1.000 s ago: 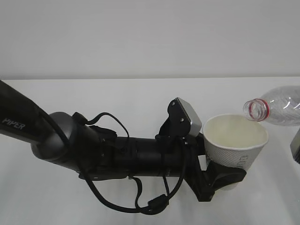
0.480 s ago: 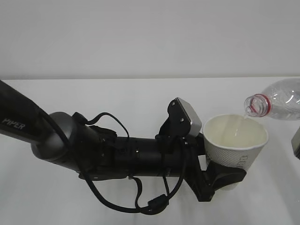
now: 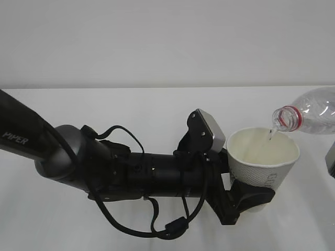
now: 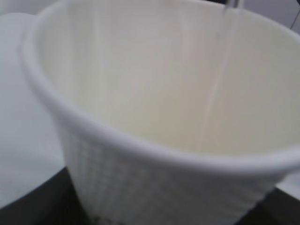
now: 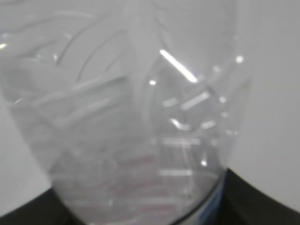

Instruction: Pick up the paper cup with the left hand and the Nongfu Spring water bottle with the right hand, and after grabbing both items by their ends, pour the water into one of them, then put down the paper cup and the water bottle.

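Our left hand (image 3: 246, 201) grips the paper cup (image 3: 263, 164); the right hand, mostly hidden, holds the Nongfu Spring water bottle (image 3: 310, 111), now tipped further, so the water (image 3: 270, 134) has begun falling in.

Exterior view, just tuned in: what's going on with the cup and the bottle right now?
The left gripper holds the white paper cup upright by its lower part, above the white table. From the right, the clear water bottle is tipped with its uncapped, red-ringed mouth over the cup's rim, and a thin stream of water is falling into the cup. The right wrist view shows the bottle seated close in the right gripper. Pouring is under way; nothing is set down yet.
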